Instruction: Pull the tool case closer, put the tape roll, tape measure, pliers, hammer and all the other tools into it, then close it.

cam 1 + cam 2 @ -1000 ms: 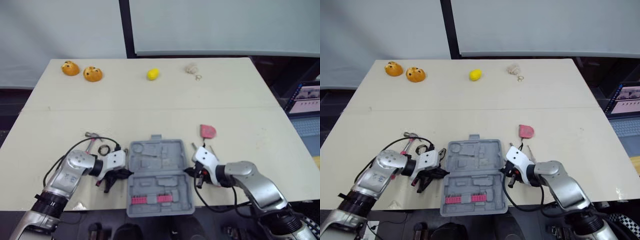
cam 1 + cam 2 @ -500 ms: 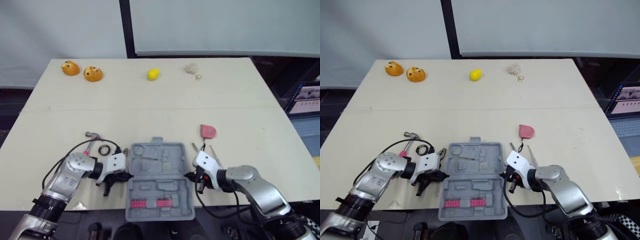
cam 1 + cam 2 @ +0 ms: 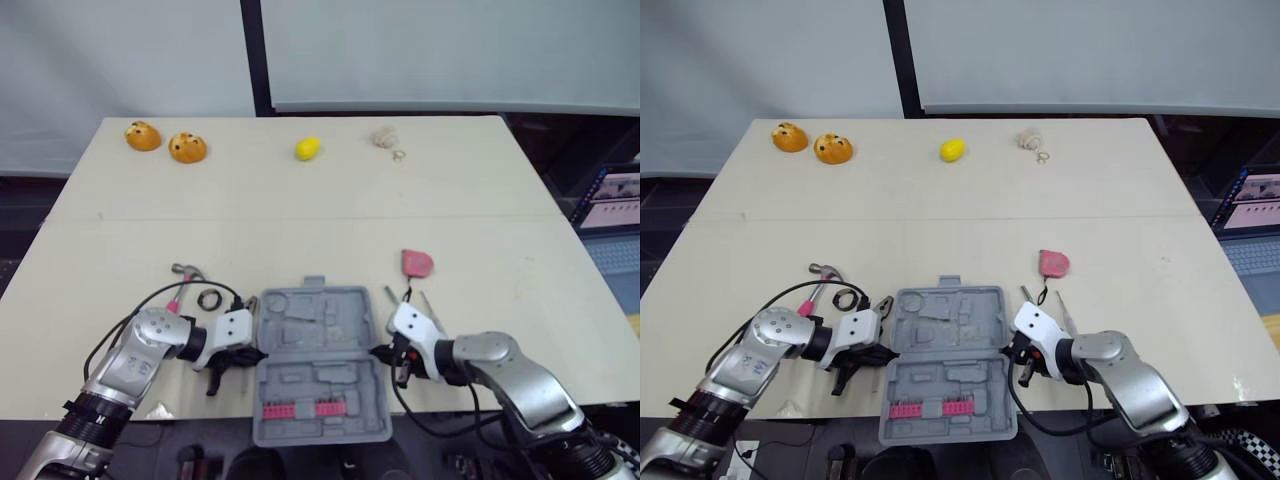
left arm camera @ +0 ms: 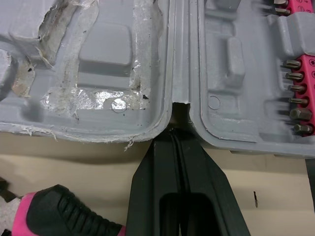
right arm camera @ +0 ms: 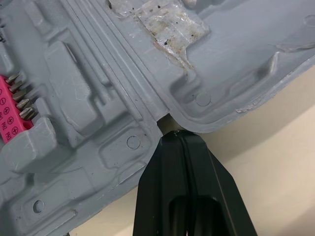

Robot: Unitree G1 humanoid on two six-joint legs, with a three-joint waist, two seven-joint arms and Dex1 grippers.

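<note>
The grey tool case (image 3: pixel 318 360) lies open at the table's near edge, with a pink bit strip (image 3: pixel 298 409) in its near half. My left gripper (image 3: pixel 252 352) is shut, its tips tucked into the hinge notch at the case's left end (image 4: pixel 178 132). At the right end of the hinge my right gripper (image 3: pixel 381 352) is shut in the same way (image 5: pixel 179 137). Left of the case lie a pink-handled hammer (image 3: pixel 180 285) and a tape roll (image 3: pixel 209 298). A pink tape measure (image 3: pixel 416 263) and thin tools (image 3: pixel 425 300) lie to its right.
Along the far edge of the table (image 3: pixel 320 215) sit two orange toys (image 3: pixel 165 142), a yellow lemon (image 3: pixel 307 149) and a beige object (image 3: pixel 382 136). A laptop (image 3: pixel 615 195) stands off the table to the right. The case's near half overhangs the table front.
The case has slid a little nearer to the table's front edge, with both shut grippers moving back along with it at its hinge ends. The loose tools have stayed put.
</note>
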